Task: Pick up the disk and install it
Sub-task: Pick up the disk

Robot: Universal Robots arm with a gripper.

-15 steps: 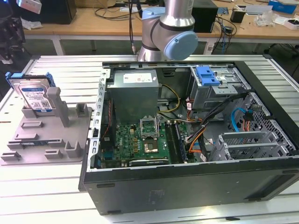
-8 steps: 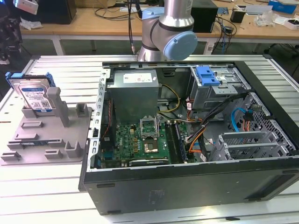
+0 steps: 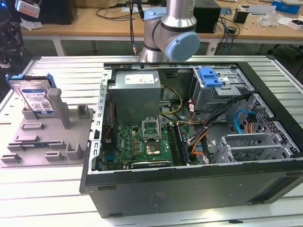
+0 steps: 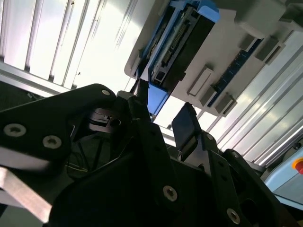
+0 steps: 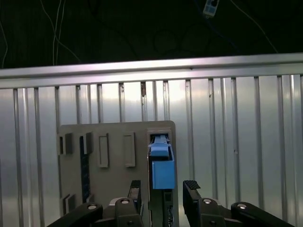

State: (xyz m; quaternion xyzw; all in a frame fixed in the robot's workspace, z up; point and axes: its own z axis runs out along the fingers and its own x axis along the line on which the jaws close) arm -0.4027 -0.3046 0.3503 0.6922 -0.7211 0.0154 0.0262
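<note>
The disk (image 3: 35, 94) is a silver drive with a blue-and-white label and blue rails. It stands tilted on edge in a grey holder (image 3: 47, 142) on the exterior view's left. In the first wrist view I look down on the disk's blue-railed edge (image 5: 162, 168) in the holder (image 5: 109, 189). My gripper (image 5: 163, 191) is open above it, one black finger on each side, with a gap to the disk. The second wrist view shows the same open gripper (image 4: 163, 116) some way from the disk (image 4: 182, 42). Nothing is held.
An open computer case (image 3: 189, 179) lies on the slatted metal table (image 3: 47, 198) to the exterior view's right of the holder. Inside are a grey power-supply box (image 3: 137, 90), a motherboard (image 3: 147, 139), cables, and a metal drive cage with a blue latch (image 3: 210, 78).
</note>
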